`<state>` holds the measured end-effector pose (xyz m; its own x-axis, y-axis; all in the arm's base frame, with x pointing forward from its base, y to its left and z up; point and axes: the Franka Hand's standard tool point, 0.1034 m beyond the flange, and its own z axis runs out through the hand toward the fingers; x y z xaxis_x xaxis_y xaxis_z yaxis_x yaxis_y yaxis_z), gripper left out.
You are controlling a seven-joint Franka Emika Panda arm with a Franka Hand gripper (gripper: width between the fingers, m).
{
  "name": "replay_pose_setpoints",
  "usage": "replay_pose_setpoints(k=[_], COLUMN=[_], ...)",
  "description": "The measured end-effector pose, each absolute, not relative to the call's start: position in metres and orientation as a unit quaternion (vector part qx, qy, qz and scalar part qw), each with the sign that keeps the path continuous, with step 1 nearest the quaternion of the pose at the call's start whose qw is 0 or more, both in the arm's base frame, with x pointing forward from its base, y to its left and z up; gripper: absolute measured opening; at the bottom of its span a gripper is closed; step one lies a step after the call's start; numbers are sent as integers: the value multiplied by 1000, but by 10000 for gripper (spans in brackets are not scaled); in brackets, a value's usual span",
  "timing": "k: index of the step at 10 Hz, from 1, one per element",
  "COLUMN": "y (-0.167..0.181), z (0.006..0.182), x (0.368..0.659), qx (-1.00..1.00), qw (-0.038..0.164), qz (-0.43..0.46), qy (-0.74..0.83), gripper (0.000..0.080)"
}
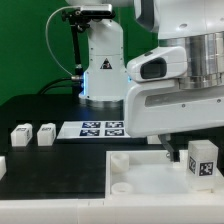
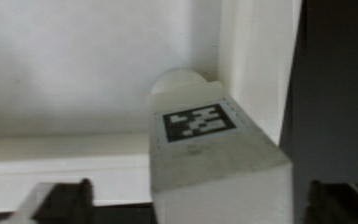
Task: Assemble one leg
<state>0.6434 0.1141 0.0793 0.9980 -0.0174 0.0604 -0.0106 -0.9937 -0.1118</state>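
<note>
The leg (image 1: 203, 161) is a small white square post with a black-and-white tag. It stands upright at the near right corner of the large white tray (image 1: 130, 178). In the wrist view the leg (image 2: 204, 130) runs out from between my fingers toward the tray's corner wall (image 2: 247, 60). My gripper (image 1: 192, 146) hangs right over it. In the wrist view the gripper (image 2: 202, 198) straddles the leg with its jaws apart. A gap shows between the leg and one dark finger (image 2: 62, 202); the other finger (image 2: 343, 200) is close beside the leg.
Two more small white legs (image 1: 20, 136) (image 1: 45, 133) lie on the black table at the exterior view's left. The marker board (image 1: 100, 128) lies behind the tray. The robot's base (image 1: 100, 70) stands at the back. A round socket (image 1: 120, 160) shows on the tray.
</note>
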Motion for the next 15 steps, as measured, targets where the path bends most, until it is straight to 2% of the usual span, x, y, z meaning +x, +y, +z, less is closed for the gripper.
replay_pose_setpoints(k=[1,2,3,6,9,11,13,14,15], y=[114,115,113,109,106,108,110,121,125], z=[79,79,79,78,76,76,75,74,74], x=[643,643,643,643,639,638,637,638,640], qx=[-998,-997,-992,-923,-783,-758,-792,-845,-901], qw=[56,59,60,66,86,84,84,81,81], qz=[-31,-28,-24,-13,23,29,24,17,13], qy=[3,42,108,380,615,646,604,528,427], gripper=[426,426,294,294,294,294,298,526,526])
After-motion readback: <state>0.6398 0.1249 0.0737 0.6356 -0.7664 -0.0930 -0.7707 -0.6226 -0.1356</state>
